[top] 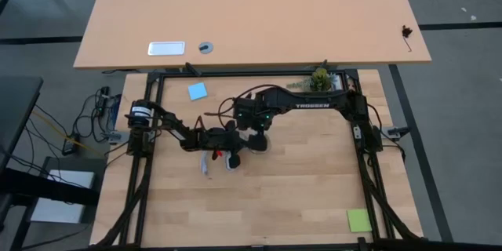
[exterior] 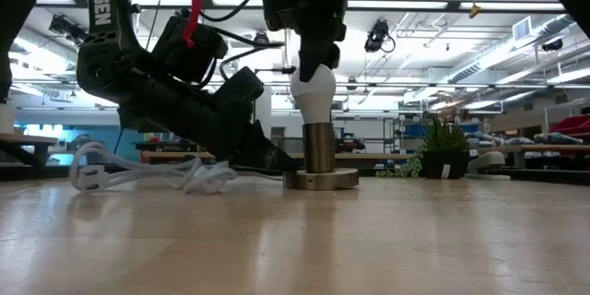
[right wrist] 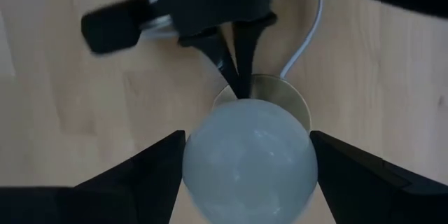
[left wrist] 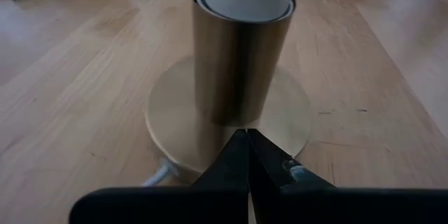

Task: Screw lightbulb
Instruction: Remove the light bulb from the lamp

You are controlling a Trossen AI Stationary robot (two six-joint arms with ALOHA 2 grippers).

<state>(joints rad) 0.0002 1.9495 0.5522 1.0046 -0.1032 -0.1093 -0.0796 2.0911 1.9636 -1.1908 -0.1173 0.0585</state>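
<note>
Low at the table, my left gripper (exterior: 277, 159) lay clenched on nothing, its tips pressed to the disc of the socket (exterior: 320, 177), seemingly pinning it. To its right the lightbulb (exterior: 312, 92) stood upright, seated in the socket's barrel, with my right gripper (right wrist: 245, 157) above it, fingers (right wrist: 150, 164) spread wide and touching the glass on both sides. I judged the screwing step was in hand; next I would need a gentle twist, socket held firm.
</note>
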